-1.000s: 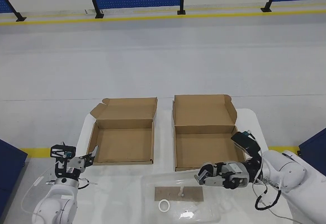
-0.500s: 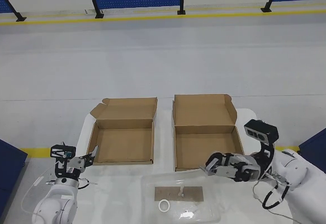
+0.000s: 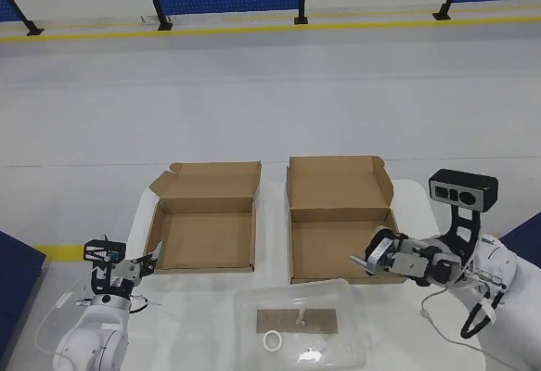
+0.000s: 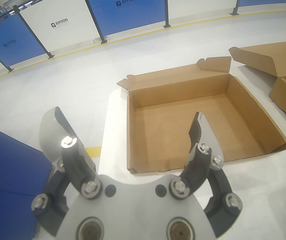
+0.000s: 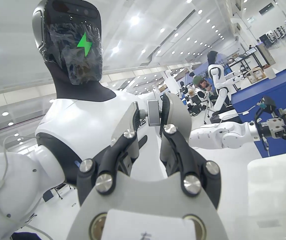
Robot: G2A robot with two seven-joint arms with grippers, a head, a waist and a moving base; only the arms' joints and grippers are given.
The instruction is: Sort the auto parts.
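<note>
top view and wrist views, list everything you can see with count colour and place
left cardboard box: one, brown, open, far left of table
right cardboard box: one, brown, open, beside it
clear plastic tray: one, transparent, near edge of table
card: one, brown, flat in the tray
ring: one, white, in the tray beside the card
small part: one, pale, on the card
metal part: one, grey, in right gripper
table: one, white
left gripper: open, near left box's near corner
right gripper: shut, above right box's near right corner
</note>
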